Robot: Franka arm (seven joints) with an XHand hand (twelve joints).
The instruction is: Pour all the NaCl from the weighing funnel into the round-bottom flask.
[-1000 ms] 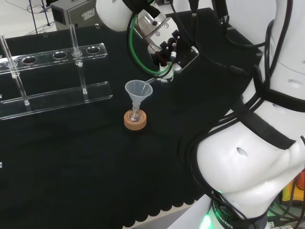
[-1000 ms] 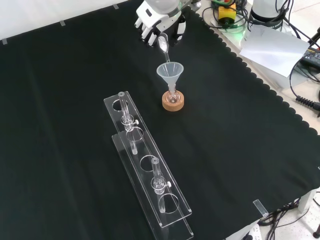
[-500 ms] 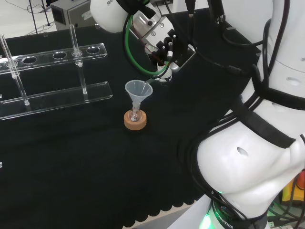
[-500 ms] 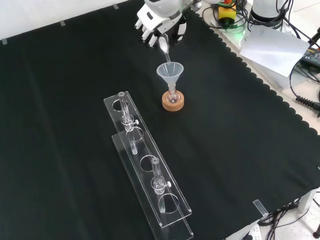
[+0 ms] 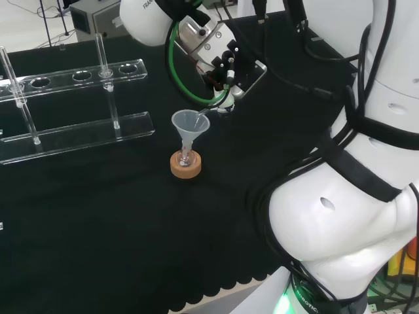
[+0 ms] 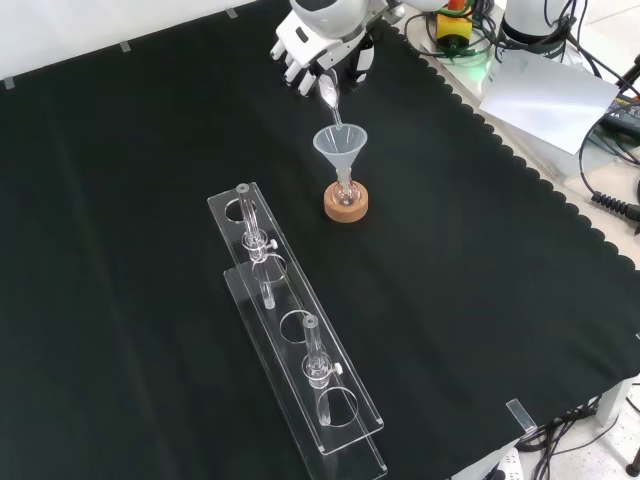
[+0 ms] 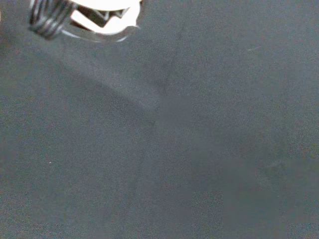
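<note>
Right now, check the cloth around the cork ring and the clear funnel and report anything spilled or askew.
Nothing stands out. The clear plastic funnel sits upright in the small round-bottom flask on its cork ring. The black and white hand tips the clear weighing funnel over the rim. No white grains show on the black cloth.

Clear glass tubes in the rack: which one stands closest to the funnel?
The clear glass tube at the rack's far end in the front view, beside the cork ring; the other tube stands nearer the camera.

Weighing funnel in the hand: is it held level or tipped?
Tipped. In the front view the hand holds the weighing funnel slanted, its narrow spout pointing down into the wide funnel on the flask.
</note>
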